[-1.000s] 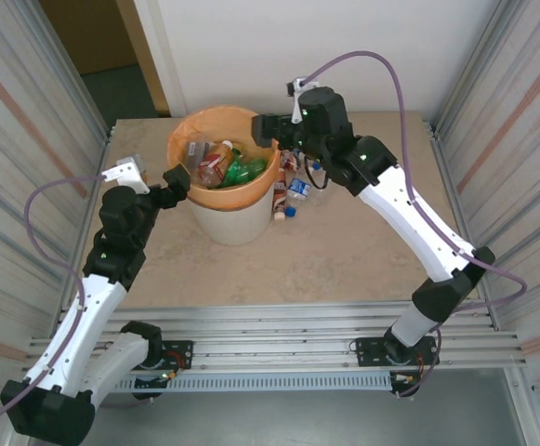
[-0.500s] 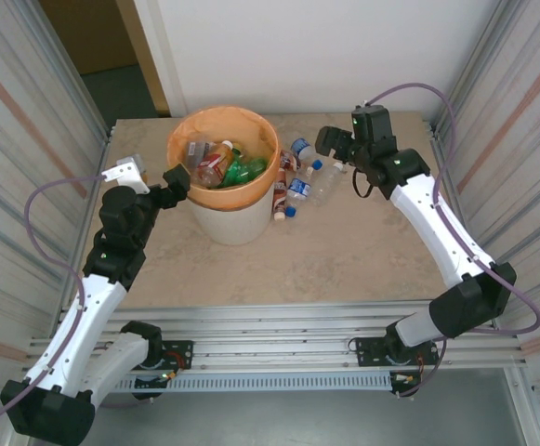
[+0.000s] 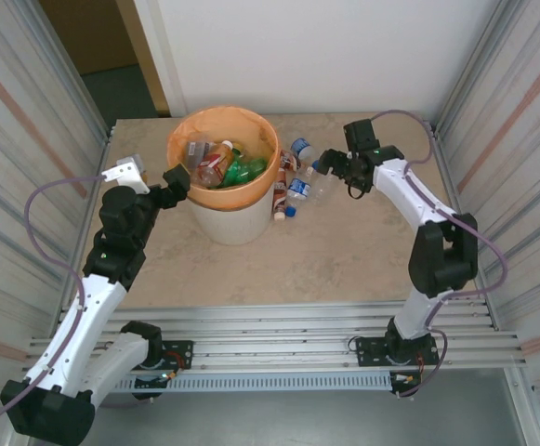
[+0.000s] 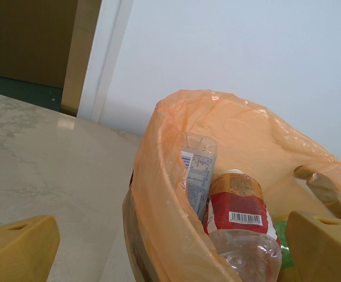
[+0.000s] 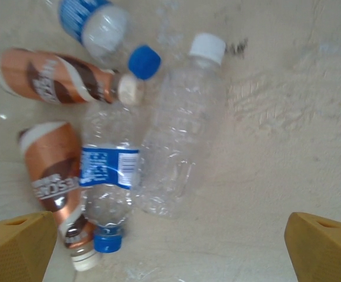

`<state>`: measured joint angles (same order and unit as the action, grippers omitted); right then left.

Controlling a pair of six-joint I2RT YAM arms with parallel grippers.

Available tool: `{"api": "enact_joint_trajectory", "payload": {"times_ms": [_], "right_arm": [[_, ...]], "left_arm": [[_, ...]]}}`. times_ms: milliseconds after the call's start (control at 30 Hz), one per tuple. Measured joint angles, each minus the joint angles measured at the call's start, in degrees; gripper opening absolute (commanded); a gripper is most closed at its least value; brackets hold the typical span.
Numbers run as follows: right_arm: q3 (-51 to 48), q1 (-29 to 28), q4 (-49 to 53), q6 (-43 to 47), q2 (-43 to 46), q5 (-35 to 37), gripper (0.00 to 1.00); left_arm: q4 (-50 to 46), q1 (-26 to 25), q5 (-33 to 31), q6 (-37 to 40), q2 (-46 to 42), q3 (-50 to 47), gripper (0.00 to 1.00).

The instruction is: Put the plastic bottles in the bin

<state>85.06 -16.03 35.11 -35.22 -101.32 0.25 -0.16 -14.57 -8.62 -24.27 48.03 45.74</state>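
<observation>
Orange-lined bin point(image 3: 230, 221), part-filled with bottles point(image 3: 221, 163), sits just ahead of the left gripper point(image 3: 177, 179), jaws spread and empty; the right gripper point(image 5: 170, 238), likewise wide apart, hovers above loose bottles point(image 5: 108, 170), likely next to drop and clamp the clear white-capped bottle point(image 5: 179, 141) beneath it

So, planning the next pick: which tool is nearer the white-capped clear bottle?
Right. The right tool hangs over the bottle; left tool sits at the bin's opposite side.

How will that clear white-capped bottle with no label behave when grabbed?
The clear bottle looks empty, so probably light. Its thin crinkled wall will likely dent when squeezed. Lying on its side on the table, it may roll if nudged.
</observation>
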Motion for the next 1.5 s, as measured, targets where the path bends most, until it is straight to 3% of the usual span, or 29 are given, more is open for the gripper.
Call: {"api": "enact_joint_trajectory", "payload": {"times_ms": [367,667,1500], "right_arm": [[5.22,0.33,0.48,-0.37,-10.8,-3.8,1.0],[7.91,1.62,-0.13,-0.39,-15.61,-5.9,0.92],[8.17,2.67,-1.29,-0.24,-21.55,-7.87,0.53]], "left_arm": [[0.0,0.0,-0.39,0.0,0.07,0.0,0.99],[0.0,0.02,-0.37,-0.02,0.07,0.0,0.99],[0.0,0.28,-0.37,-0.04,0.07,0.0,0.99]]}}
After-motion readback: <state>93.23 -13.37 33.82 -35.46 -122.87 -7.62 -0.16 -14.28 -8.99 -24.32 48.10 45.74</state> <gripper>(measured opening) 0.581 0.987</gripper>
